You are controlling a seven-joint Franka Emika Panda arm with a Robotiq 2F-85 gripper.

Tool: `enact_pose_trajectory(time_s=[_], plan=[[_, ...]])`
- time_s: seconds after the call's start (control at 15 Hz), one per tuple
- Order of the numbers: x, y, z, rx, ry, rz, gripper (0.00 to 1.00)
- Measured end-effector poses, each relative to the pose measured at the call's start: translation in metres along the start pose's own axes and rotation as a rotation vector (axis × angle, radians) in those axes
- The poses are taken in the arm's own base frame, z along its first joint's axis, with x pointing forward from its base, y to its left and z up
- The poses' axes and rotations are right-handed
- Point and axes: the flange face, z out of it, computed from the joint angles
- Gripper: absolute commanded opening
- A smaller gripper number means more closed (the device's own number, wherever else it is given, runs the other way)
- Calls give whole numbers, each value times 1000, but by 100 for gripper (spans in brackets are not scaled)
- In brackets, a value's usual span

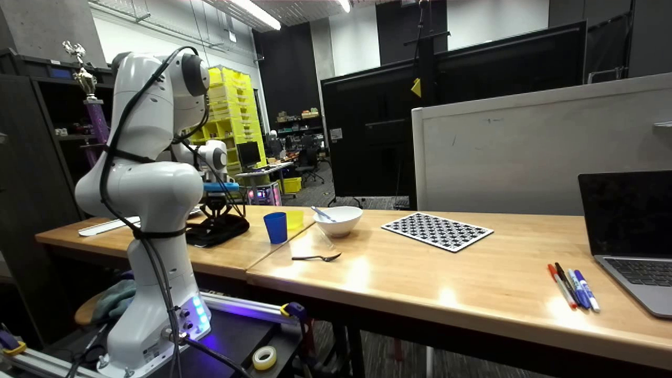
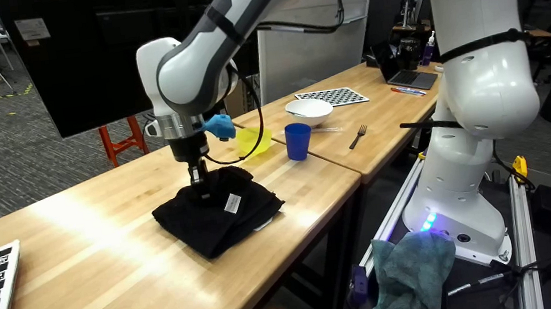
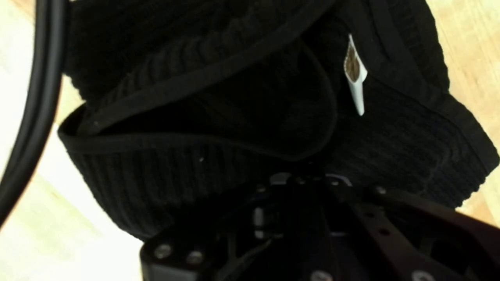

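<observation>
Stretching sideways, black cloth [image 2: 218, 222], corner [image 2: 210, 247] foremost

In an exterior view, the cloth [image 2: 225, 214] lies on the bench [image 2: 112, 266], under the gripper [image 2: 202, 196]; right of the cloth stands the cup [image 2: 298, 142], the bowl [image 2: 317, 119] behind it, the fork [image 2: 358, 137] farther right, the laptop [image 2: 408, 77] far back.

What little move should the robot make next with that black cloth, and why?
Probably a small, slow lift. The gripper is shut, right down at the black cloth, which lies in folds on the table. Black on black hides whether any of it is pinched, so raising the gripper slightly should show that.
</observation>
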Motion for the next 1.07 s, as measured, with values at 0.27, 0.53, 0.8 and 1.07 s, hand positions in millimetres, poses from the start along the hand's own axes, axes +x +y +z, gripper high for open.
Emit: enact_pose_trajectory(time_s=[0.27,0.53,0.8,1.07], plan=[[2,8,4,9,-2,-9,0],[1,17,3,12,3,-33,0],[-7,36,0,17,10,-56,0],[-18,60,-3,21,20,-69,0]])
